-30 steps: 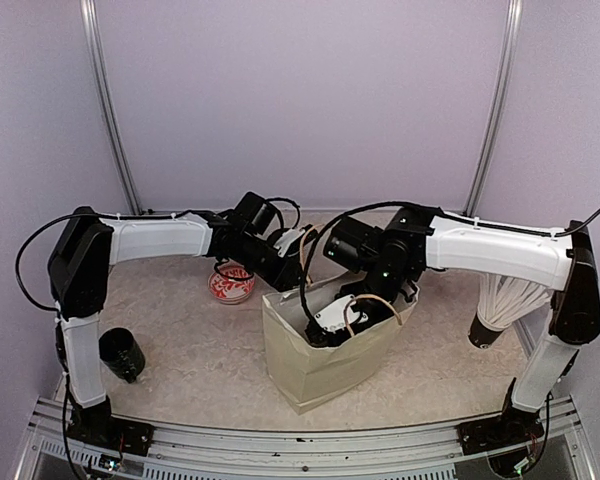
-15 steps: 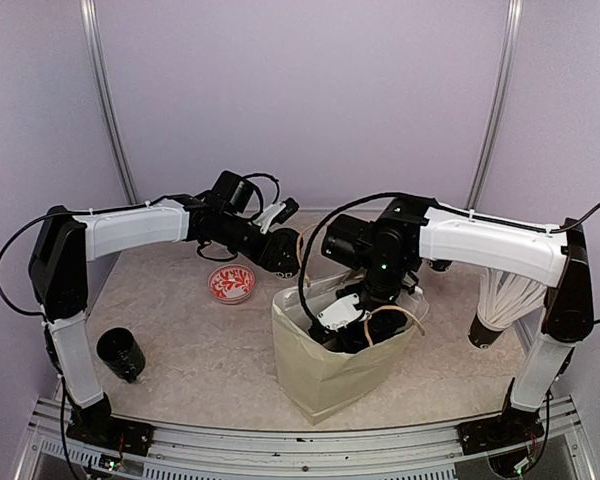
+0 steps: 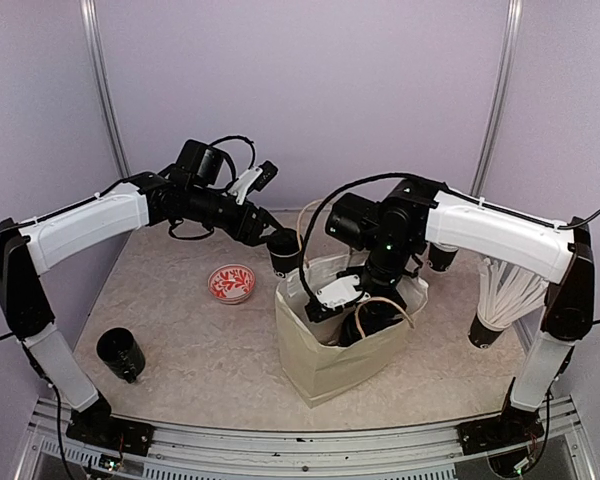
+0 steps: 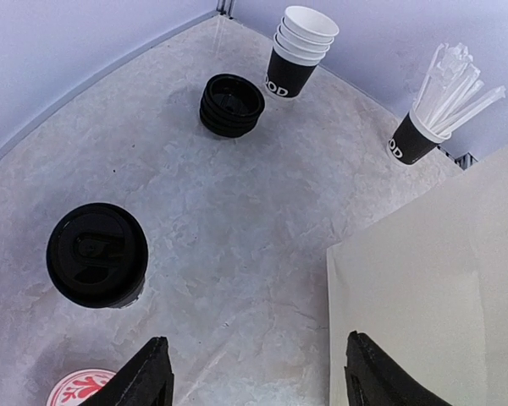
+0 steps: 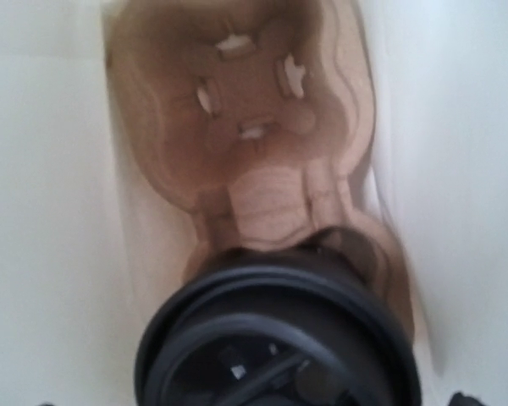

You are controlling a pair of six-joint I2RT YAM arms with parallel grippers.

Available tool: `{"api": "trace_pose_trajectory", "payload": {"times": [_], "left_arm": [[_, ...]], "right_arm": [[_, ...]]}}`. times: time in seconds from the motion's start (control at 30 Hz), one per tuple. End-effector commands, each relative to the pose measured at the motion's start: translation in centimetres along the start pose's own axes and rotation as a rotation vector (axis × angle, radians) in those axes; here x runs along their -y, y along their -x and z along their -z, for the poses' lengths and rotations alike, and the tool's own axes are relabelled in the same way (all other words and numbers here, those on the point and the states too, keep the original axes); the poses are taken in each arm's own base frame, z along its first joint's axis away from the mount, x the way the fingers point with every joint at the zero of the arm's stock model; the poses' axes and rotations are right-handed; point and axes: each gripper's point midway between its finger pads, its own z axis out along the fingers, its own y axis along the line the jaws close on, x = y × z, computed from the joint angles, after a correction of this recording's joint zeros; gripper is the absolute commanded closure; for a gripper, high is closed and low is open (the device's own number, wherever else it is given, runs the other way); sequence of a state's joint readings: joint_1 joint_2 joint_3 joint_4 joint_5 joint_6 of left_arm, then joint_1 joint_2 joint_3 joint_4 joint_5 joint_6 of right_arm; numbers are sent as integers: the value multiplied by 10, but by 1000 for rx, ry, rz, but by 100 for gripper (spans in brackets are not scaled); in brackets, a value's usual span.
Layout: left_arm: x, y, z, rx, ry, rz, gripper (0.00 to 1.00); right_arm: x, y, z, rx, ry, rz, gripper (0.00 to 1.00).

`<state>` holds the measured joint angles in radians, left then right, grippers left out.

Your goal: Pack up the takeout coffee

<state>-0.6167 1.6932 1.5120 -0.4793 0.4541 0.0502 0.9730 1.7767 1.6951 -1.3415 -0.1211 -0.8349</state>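
Note:
A lidded black takeout cup [image 5: 279,347] sits low in the cream paper bag [image 3: 325,365] over a brown cardboard carrier [image 5: 237,127]. It shows in the top view [image 3: 366,322] too. My right gripper [image 3: 355,305] reaches into the bag just above it. Its fingertips [image 5: 461,399] show only at the bottom corners, wide of the lid, so it is open. A second lidded black cup [image 4: 97,254] stands on the table left of the bag, and is also in the top view [image 3: 283,254]. My left gripper [image 4: 258,372] is open and empty, above and beside it [image 3: 271,235].
At the back stand a nested stack of cups [image 4: 300,51], a stack of black lids [image 4: 231,104] and a black cup of white sticks [image 4: 416,135]. A red-and-white dish [image 3: 231,283] lies left of the bag. An open black cup [image 3: 121,353] stands near the left arm's base.
My left arm has drawn back up and to the left, away from the bag's rim, uncovering the lidded cup on the table. My right wrist has risen a little inside the bag.

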Motion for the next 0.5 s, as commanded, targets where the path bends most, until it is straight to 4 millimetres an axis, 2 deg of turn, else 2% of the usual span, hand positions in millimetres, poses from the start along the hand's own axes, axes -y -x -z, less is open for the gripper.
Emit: {"api": "trace_pose_trajectory", "payload": {"times": [0.0,0.1,0.17,0.33,0.47], "left_arm": [[8,23,31,57,26,-41,31],[5,30,44,80,71,-35,29],[-2,31,46,80,108,-18,29],[-21,24,29,24,160,29,29],[-39,31,17,16,222,39,28]], "right_arm": [[11,12,25,76,-44,-20,1],[21,14,37,109,-74,-36,1],[26,9,35,115,-72,-60,1],[20,5,26,130,14,-85,1],[20,2,25,125,14,-89,1]]}}
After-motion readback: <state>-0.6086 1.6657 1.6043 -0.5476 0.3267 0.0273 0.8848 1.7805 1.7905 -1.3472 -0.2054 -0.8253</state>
